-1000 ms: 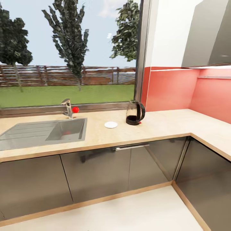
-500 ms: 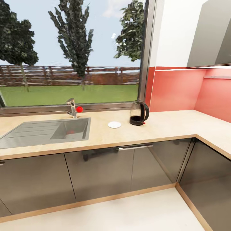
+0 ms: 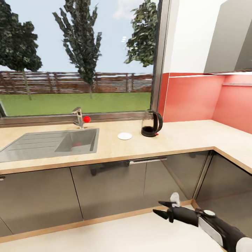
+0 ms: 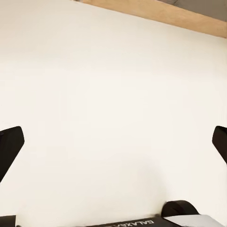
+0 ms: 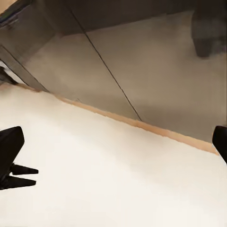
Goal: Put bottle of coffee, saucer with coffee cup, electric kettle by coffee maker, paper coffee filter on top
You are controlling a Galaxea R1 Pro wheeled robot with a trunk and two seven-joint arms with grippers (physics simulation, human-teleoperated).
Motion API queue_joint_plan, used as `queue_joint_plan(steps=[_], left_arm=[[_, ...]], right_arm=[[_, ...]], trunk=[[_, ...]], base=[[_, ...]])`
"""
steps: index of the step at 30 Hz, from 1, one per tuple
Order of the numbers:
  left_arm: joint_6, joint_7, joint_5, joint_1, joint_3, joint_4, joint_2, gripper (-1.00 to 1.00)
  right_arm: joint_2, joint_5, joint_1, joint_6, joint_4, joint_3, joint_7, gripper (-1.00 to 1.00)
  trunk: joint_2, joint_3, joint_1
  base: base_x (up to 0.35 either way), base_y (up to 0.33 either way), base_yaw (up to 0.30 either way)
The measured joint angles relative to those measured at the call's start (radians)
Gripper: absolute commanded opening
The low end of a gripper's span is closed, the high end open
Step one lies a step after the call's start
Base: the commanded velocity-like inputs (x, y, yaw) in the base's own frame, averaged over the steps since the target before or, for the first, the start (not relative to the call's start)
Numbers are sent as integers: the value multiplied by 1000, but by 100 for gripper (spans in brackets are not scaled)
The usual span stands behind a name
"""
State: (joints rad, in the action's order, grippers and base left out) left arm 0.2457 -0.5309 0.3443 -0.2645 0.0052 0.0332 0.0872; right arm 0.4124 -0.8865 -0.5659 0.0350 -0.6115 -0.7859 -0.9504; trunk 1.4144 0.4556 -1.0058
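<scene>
Setting: kitchen corner with a wide window, red backsplash, grey cabinet fronts (image 3: 105, 189) and pale floor (image 3: 133, 238).
Kitchen countertop (image 3: 182, 138): light tan, speckled, running under the window and turning along the right wall.
Electric kettle (image 3: 151, 123): dark, see-through, upright on the countertop below the window frame's right edge, red switch at its base.
Saucer (image 3: 125, 136): small, white, flat on the countertop just beside the kettle, on the sink's side, apart from it.
Sink (image 3: 52, 142): steel, set into the countertop, with a tap (image 3: 77, 117) behind it and a red ball (image 3: 86, 119) at the tap.
Right gripper (image 3: 163, 209): low in the head view, before the cabinet fronts and above the floor, black fingers spread apart, nothing between them; in the right wrist view (image 5: 113, 156) the tips stand wide at both edges, facing floor and cabinet base.
Left gripper (image 4: 113, 151): in the left wrist view, tips wide apart, released, empty, aimed at bare floor.
</scene>
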Motion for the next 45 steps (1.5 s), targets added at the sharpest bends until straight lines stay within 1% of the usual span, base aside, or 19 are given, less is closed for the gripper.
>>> queue_joint_plan(steps=[1,2,4,5,7,9,10,11,12,14,17,21,22,25,26,28,33,37,45], left_arm=[[0,0,0,0,4,0,0,100],[0,0,1,0,11,0,0,100],[0,0,1,0,16,0,0,100],[0,0,1,0,19,-1,0,100],[0,0,1,0,21,-1,0,100],[0,0,1,0,23,-2,-1,100],[0,0,1,0,24,-2,0,100],[0,0,1,0,25,-2,0,100],[0,0,2,0,27,-2,0,100],[-1,0,2,0,29,-3,-1,100],[-1,0,2,0,30,-3,-1,100],[-1,1,3,0,39,-3,-1,100],[-1,1,4,0,48,-4,-1,100],[-1,1,5,0,60,-4,-1,100],[-1,1,6,0,64,-4,-1,100],[-1,1,6,0,67,-5,-1,100],[-1,5,7,0,71,-5,-1,100],[0,107,5,0,72,-6,-1,100],[0,126,4,0,72,-6,-1,100]], right_arm=[[20,2,-1,-19,-56,4,1,100],[53,2,-2,-77,-168,56,19,100],[79,5,-4,-155,-296,153,58,100],[94,7,-5,-230,-396,247,101,100],[104,16,-5,-304,-485,347,158,100],[111,37,-15,-418,-606,475,309,100],[113,48,-33,-451,-649,509,406,100],[113,53,-45,-464,-666,522,459,100],[112,57,-66,-482,-687,538,561,100],[99,62,-107,-501,-711,556,741,100],[76,65,-138,-509,-721,563,867,100],[53,74,-151,-511,-724,564,933,100],[39,88,-155,-511,-724,564,949,100],[5,135,-157,-511,-721,564,963,100],[-15,176,-158,-510,-719,564,968,100],[-37,216,-159,-511,-718,564,971,100],[-80,276,-160,-514,-716,561,973,100],[-99,291,-157,-514,-715,560,971,100],[-113,293,-156,-513,-693,560,971,100]], trunk=[[0,0,0],[0,0,0],[0,0,0],[0,0,0],[0,0,0],[0,0,0],[0,0,0],[0,0,0],[0,0,0],[0,0,0],[0,0,0],[0,0,0],[0,0,0],[0,0,0],[0,0,0],[0,0,0],[0,0,0],[0,0,0],[0,-2,0]], base=[[0,0,0],[0,0,0],[0,0,0],[0,0,0],[0,0,0],[0,0,0],[0,0,0],[30,-39,0],[84,-109,0],[128,-167,0],[160,-205,0],[194,-231,0],[212,-241,0],[220,-245,0],[228,-247,0],[232,-248,0],[243,-246,0],[268,-212,0],[112,-59,164]])
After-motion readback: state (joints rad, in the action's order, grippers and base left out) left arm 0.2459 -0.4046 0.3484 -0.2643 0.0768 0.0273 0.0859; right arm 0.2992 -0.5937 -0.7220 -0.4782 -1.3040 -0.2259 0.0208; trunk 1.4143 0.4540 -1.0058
